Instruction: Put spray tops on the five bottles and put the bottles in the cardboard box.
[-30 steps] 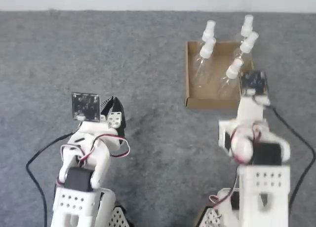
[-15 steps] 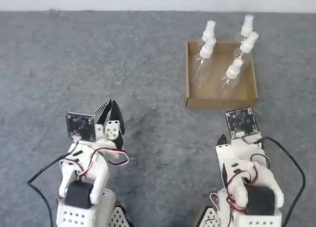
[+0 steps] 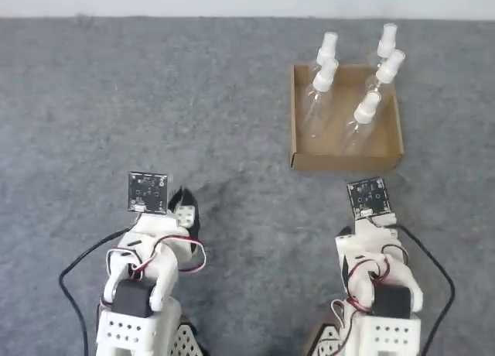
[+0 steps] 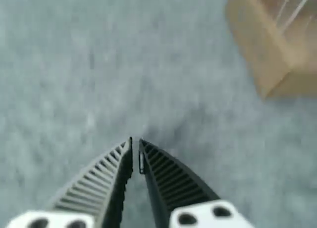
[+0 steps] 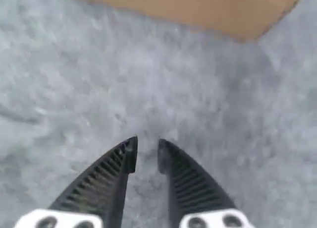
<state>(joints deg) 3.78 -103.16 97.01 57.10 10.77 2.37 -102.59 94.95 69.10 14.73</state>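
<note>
— What is the surface like from above?
— The table (image 3: 116, 85) is grey and rough like carpet, and it runs back to a pale wall (image 3: 232, 0). The cardboard box (image 3: 346, 162) sits on the far right part, open on top.
— And the bottles?
— Five clear bottles (image 3: 313, 112) stand inside the box, all with white spray tops (image 3: 367, 104) on.
— Where are the arms?
— Both are at the near edge, apart from the box. The left arm (image 3: 147, 263) has its black left pincer (image 3: 186, 210) low over the table. The right arm (image 3: 377, 267) sits straight in front of the box.
— What does the left wrist show?
— The left pincer (image 4: 134, 144) hangs over the grey table. Its tips are all but touching, with only a slit between them, and it grips nothing. A corner of the box (image 4: 267, 54) lies farther off.
— And the right wrist?
— The right pincer (image 5: 147, 149) has a narrow gap between its tips and nothing in it. It is over the table, with the box (image 5: 188, 7) wall ahead.
</note>
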